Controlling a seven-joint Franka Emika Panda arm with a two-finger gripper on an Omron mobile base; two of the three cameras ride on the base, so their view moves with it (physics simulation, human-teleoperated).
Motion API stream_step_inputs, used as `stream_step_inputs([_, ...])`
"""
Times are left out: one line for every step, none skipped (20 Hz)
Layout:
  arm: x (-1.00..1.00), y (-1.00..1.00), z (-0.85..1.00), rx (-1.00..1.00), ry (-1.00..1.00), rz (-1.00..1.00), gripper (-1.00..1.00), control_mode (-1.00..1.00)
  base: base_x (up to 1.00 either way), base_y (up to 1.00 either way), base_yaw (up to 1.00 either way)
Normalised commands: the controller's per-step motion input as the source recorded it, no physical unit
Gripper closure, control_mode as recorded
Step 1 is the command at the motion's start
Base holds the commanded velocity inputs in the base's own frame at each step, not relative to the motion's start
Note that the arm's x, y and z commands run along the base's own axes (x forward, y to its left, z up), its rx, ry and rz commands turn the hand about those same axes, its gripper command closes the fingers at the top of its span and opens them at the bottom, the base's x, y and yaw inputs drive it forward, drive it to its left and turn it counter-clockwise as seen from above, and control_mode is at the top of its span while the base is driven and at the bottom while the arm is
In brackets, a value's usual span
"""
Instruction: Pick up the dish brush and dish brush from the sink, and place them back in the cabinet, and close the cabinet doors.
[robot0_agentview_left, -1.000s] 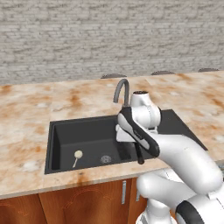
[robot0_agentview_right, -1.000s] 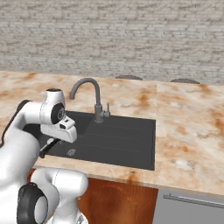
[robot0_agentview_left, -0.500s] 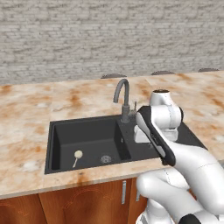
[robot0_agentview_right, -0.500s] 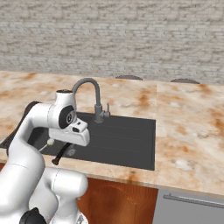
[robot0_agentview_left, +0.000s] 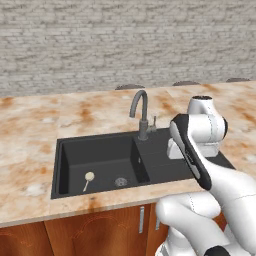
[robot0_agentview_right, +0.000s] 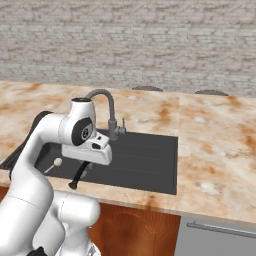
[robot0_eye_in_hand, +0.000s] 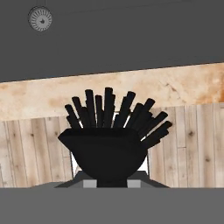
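**Room around the sink**

The tall grey tap (robot0_agentview_left: 141, 112) stands at the back of the sink (robot0_agentview_left: 100, 145), in the way there. The cream brush (robot0_agentview_left: 88, 179) lies in the open basin. The counter (robot0_agentview_left: 45, 125) beside it is open.

- My own fingertips (robot0_eye_in_hand: 111, 181) showed on either side of the handle of the black dish brush (robot0_eye_in_hand: 109, 140) I held.
- My arm covered the near right part of the sink (robot0_agentview_left: 100, 150) in the left base view.
- The cream dish brush (robot0_agentview_right: 54, 164) sat in plain sight beside my arm in the right base view.
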Motion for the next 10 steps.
stream_step_inputs([-0.34, -0.09, 0.44, 0.00, 0.00, 0.00, 1.00, -1.00, 0.00, 0.00, 0.00])
stream_step_inputs([-0.41, -0.12, 0.41, 0.00, 0.00, 0.00, 1.00, -1.00, 0.00, 0.00, 0.00])
stream_step_inputs([-0.50, -0.13, 0.34, 0.00, 0.00, 0.00, 1.00, -1.00, 0.00, 0.00, 0.00])
stream_step_inputs([0.00, 0.00, 0.00, 0.00, 0.00, 0.00, 1.00, 1.00, -0.47, -0.09, 0.00])
stream_step_inputs([0.00, 0.00, 0.00, 0.00, 0.00, 0.00, 1.00, 1.00, -0.50, -0.09, 0.00])
stream_step_inputs([0.00, 0.00, 0.00, 0.00, 0.00, 0.00, 1.00, 1.00, -0.50, -0.09, 0.00])
stream_step_inputs([0.00, 0.00, 0.00, 0.00, 0.00, 0.00, 1.00, 1.00, -0.55, -0.11, 0.00])
stream_step_inputs([0.00, 0.00, 0.00, 0.00, 0.00, 0.00, 1.00, 1.00, -0.70, -0.15, 0.00])
stream_step_inputs([0.00, 0.00, 0.00, 0.00, 0.00, 0.00, 1.00, 1.00, -0.79, -0.17, 0.00])
stream_step_inputs([0.00, 0.00, 0.00, 0.00, 0.00, 0.00, 1.00, 1.00, -0.85, -0.19, 0.00])
